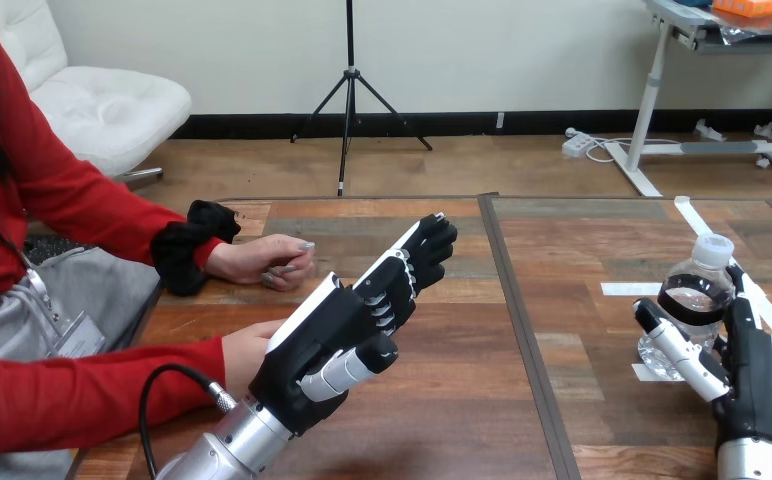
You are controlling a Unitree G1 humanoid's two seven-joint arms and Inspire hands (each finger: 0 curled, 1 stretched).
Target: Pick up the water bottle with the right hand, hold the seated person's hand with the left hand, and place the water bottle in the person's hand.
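A clear water bottle (700, 275) with a white cap stands upright on the table at the right. My right hand (757, 375) is open around it, thumb (678, 352) across the front and fingers reaching forward along its right side. My left hand (334, 335) is open at the centre left, fingers straight and pointing away. The person's hand (245, 350) lies just behind its back, partly hidden; I cannot tell whether the two touch. The person's other hand (267, 262) rests loosely curled on the table farther back.
White tape strips (630, 288) mark the wooden table (462, 400) around the bottle. A dark seam (522, 330) runs front to back between my two hands. The table's left edge (152, 300) lies by the person.
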